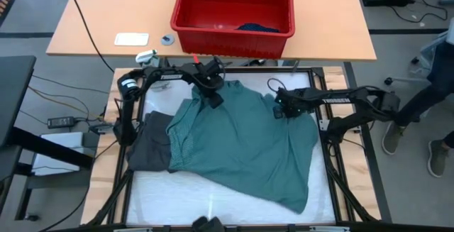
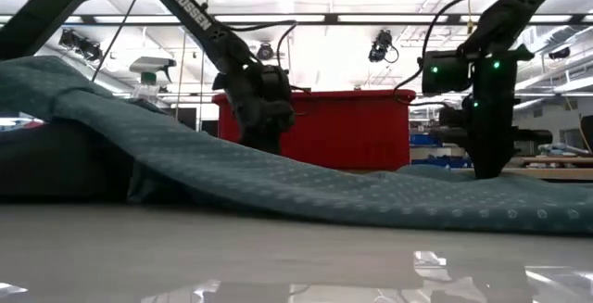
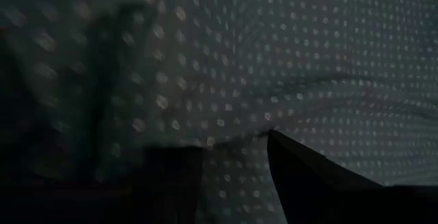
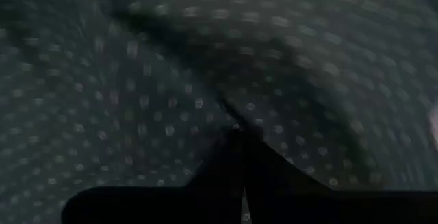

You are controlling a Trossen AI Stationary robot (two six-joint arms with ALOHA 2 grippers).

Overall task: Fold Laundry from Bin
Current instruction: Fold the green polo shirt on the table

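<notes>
dark grey piece (image 1: 149, 147): flat on the white work surface (image 1: 213, 203), 9 o'clock side, right edge tucked under the teal shirt; well apart from both pincers.
left gripper (image 1: 211, 96): down on the shirt's far edge at about 11 o'clock of the garment. Left wrist view: two dark fingers (image 3: 315, 176) stand apart with dotted cloth running between them. Parted, pressed into the fabric; a real pinch cannot be told.
teal-green dotted T-shirt (image 1: 245, 143): spread over the middle of the work surface, partly folded along its 9 o'clock side, one corner reaching to 5 o'clock. Low view: cloth (image 2: 306, 187) rises toward the 9 o'clock side over the grey pile and lies low and flat toward 3 o'clock.
bin (image 1: 234, 20): red tub on the wooden table (image 1: 106, 19) at 12 o'clock, beyond the work surface, just behind the left gripper. A dark blue piece (image 1: 257, 28) lies inside at its near right.
right gripper (image 1: 281, 109): on the shirt's far right shoulder, roughly 1 o'clock of the garment. Right wrist view: fingers (image 4: 236, 162) are clenched together with a ridge of dotted fabric rising at the tips, so it is grasping the shirt.
shirt vs pincers: both sit on its far edge, bulk of the cloth lies toward 6 o'clock of them.
person (image 1: 433, 97): legs and shoes on the floor at 3 o'clock, off the table.
</notes>
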